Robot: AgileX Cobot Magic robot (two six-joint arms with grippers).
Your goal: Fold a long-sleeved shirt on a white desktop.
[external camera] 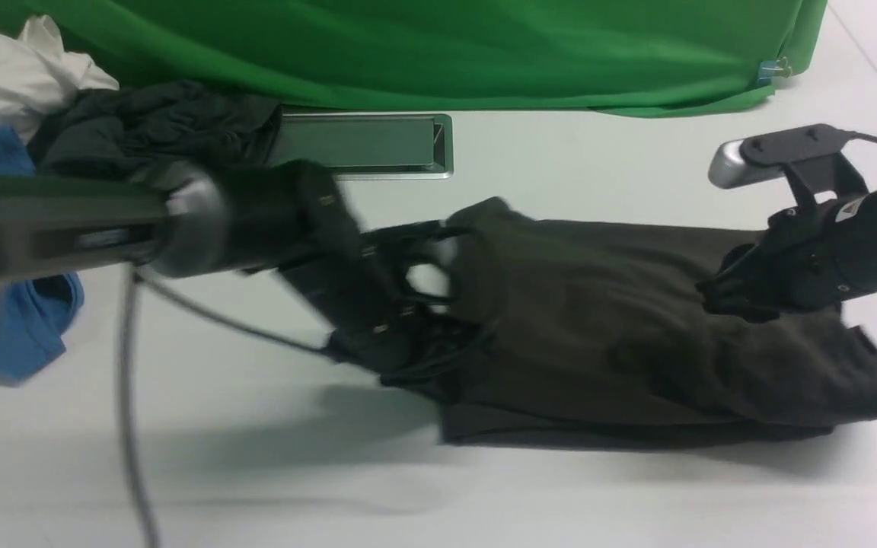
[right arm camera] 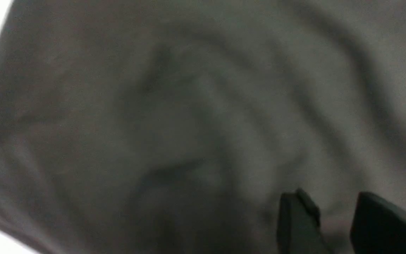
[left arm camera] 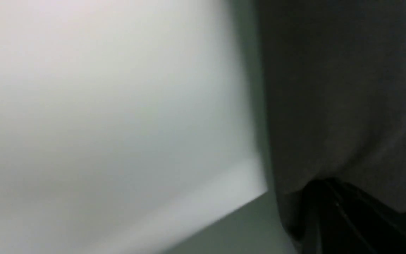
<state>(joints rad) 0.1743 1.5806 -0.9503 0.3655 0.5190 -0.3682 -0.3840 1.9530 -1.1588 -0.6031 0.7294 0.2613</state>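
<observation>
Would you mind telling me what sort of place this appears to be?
Probably a robot lab or recording setup: a green cloth backdrop, a white desktop with a silver-framed hatch, and garments piled for practice.

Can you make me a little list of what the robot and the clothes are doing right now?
shirt: the long-sleeved shirt lies partly folded on the white desktop
left gripper: the left gripper is shut at the shirt's left edge, holding nothing
right gripper: the right gripper has its fingers apart just over the shirt's right part; no cloth shows between them
other clothes: a pile of dark, blue and white clothes at the far left
behind: green cloth and a silver-framed hatch
</observation>
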